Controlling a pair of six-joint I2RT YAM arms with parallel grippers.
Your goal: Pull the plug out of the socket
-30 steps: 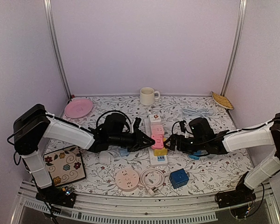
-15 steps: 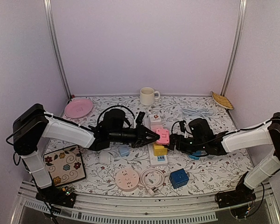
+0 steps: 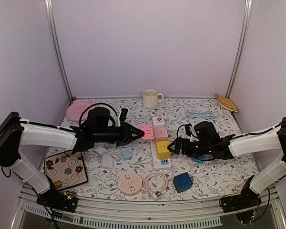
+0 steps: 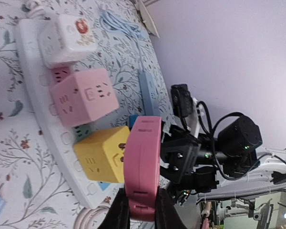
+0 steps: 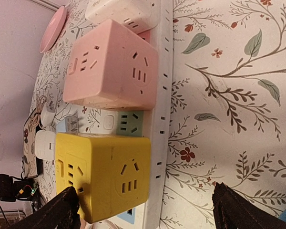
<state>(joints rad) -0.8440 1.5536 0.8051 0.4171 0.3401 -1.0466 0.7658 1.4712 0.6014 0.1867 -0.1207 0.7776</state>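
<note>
Pink plug (image 3: 147, 132) aloft, white socket strip (image 3: 154, 153) flat

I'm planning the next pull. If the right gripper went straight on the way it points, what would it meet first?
Most likely the yellow cube plug, seated on the white power strip just ahead of the open right gripper. Height is unclear, so the strip's edge could come first.

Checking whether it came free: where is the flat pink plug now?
In the top view the flat pink plug sits in the shut left gripper, clear of the white power strip, just left of its pink cube adapter.
</note>
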